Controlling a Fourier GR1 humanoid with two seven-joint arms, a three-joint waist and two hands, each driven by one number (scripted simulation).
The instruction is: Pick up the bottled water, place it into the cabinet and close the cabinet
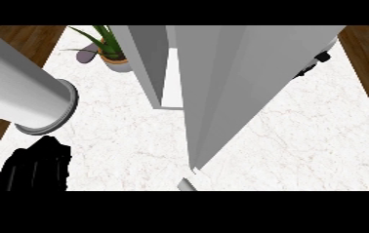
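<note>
One cabinet (238, 81), door ajar; one potted plant (108, 47) behind; left hand (36, 171) w/ fingers curled, holding nothing.

A smooth grey cylindrical object (29, 98) widens into a flanged base, and below it sits a black, blocky left robot hand (36, 171).

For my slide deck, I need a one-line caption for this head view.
Open cabinet door swung over the marble counter, potted plant behind, left hand low at the counter's near edge.
</note>
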